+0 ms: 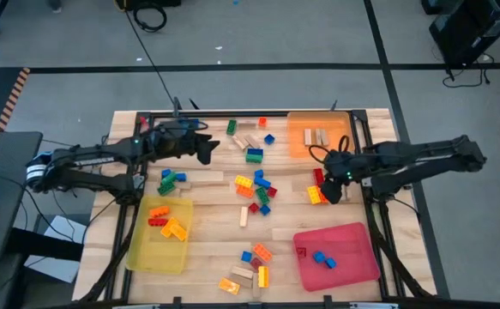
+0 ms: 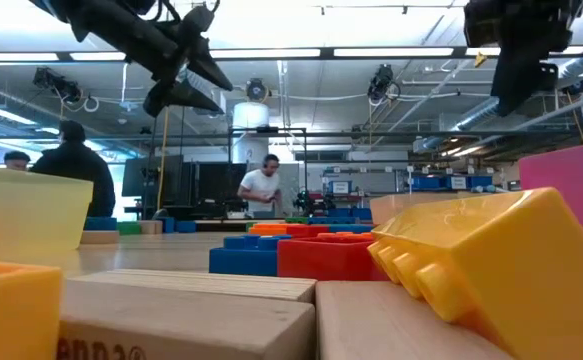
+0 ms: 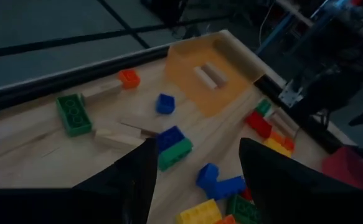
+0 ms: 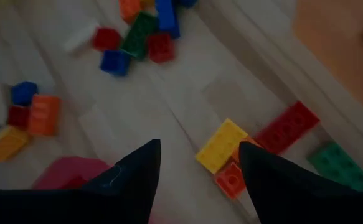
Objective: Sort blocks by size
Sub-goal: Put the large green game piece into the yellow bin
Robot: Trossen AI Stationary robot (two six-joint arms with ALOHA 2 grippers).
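Note:
Blocks of red, blue, green, yellow, orange and plain wood lie scattered over the wooden table [image 1: 207, 215], thickest around the middle [image 1: 256, 190]. My left gripper [image 1: 208, 148] [image 3: 197, 171] hangs open above the far left part of the table. Past its fingers lie a blue-on-green brick [image 3: 174, 146] and a green brick [image 3: 72, 114]. My right gripper [image 1: 331, 190] [image 4: 198, 160] is open too and hovers over a yellow brick [image 4: 221, 145], which lies flat on the table next to a red brick [image 4: 287, 127]. The low view shows both grippers well above the table.
A yellow tray [image 1: 147, 253] at the near left holds orange and red blocks. An orange tray [image 1: 305, 129] at the far right holds wooden pieces. A red tray [image 1: 352, 240] at the near right holds blue blocks. People [image 2: 261, 185] stand in the room beyond the table.

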